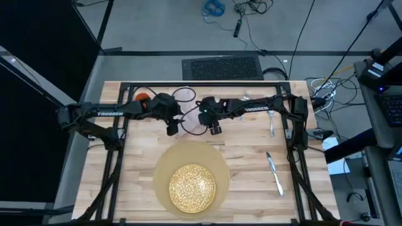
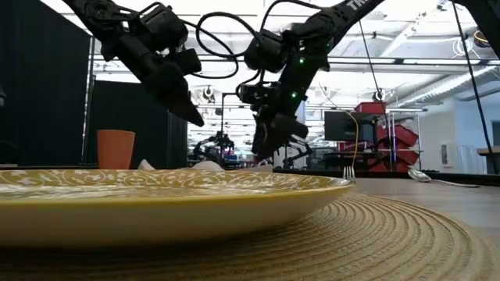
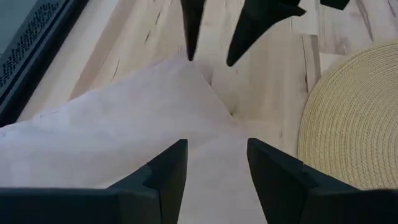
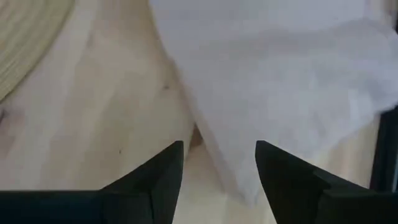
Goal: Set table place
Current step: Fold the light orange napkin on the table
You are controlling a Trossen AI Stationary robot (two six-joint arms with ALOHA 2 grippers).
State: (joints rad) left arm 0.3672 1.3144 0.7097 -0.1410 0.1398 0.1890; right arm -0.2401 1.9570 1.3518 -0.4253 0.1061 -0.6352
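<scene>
Behind the mat [image 1: 162, 168], where your plate [image 1: 192, 186] already sits, both claws, left [image 1: 172, 129] and right [image 1: 215, 129], hover open over the napkin [image 1: 191, 125]; napkin, knife [image 1: 274, 172], fork [image 1: 271, 123] and cup [image 1: 142, 97] on the table [image 1: 245, 157] remain unplaced.

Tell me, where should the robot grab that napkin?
Probably at a corner or edge, coming straight down. The napkin lies flat on the table, so only its thin border offers anything to pinch. The left gripper and right gripper both hover open above it, near its pointed corner.
</scene>
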